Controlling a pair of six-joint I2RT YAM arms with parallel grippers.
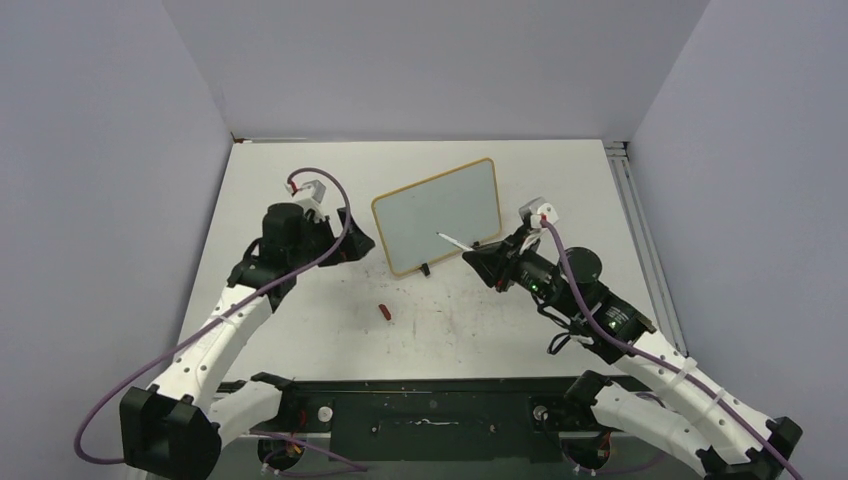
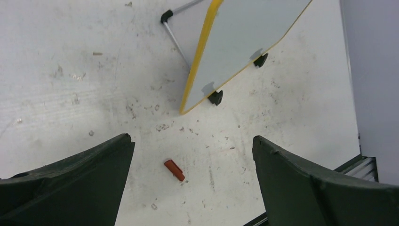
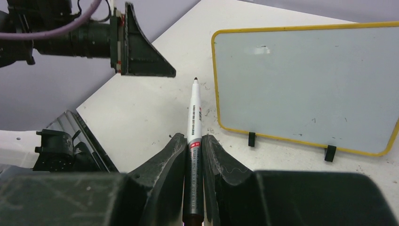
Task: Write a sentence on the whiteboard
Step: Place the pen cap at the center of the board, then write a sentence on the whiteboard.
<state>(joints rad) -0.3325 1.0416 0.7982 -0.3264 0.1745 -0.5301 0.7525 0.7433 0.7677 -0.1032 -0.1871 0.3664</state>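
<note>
Marker sits clenched in right jaws near whiteboard; left jaws gape over red cap.

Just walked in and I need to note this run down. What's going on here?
The right gripper has its jaws shut on a marker, with its bare tip close to the whiteboard. The board stands propped on the table and is blank: nothing is written on it yet. The left gripper hovers over the table with its jaws wide open, holding nothing. A small red piece, probably the marker's cap, lies on the table beneath it.
</note>
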